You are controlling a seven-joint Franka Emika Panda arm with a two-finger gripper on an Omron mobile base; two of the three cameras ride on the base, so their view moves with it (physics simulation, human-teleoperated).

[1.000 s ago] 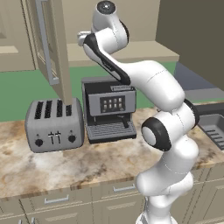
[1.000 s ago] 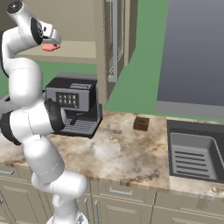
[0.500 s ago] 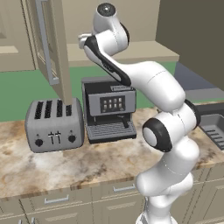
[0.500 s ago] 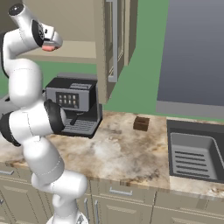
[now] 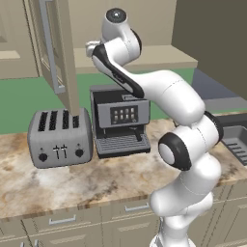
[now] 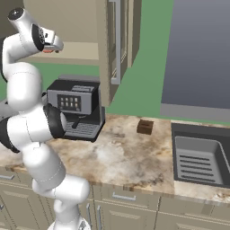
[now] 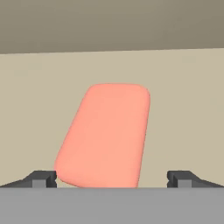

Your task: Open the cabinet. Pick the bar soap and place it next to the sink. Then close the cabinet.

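Overhead, in the left base view, the cabinet [image 5: 55, 53] stood with its door swung out above the toaster [image 5: 60, 138], and the arm reached up onto the shelf behind the coffee machine [image 5: 119, 120].

Right base view: the gripper [image 6: 50, 46] sat at the shelf above the coffee machine, a sliver of pink showing beneath it. The sink [image 6: 197, 155] lay well to the right of the machine along the bench [image 6: 121, 157], with a small brown block [image 6: 145, 126] between them.

Hand view: the bar soap [image 7: 104, 134] lay flat on the shelf between the two fingertips [image 7: 41, 178], jaws spread wide and holding nothing. Judged light, rigid and likely slick; best pinched across its narrow width, on the long side edges, near mid-length.
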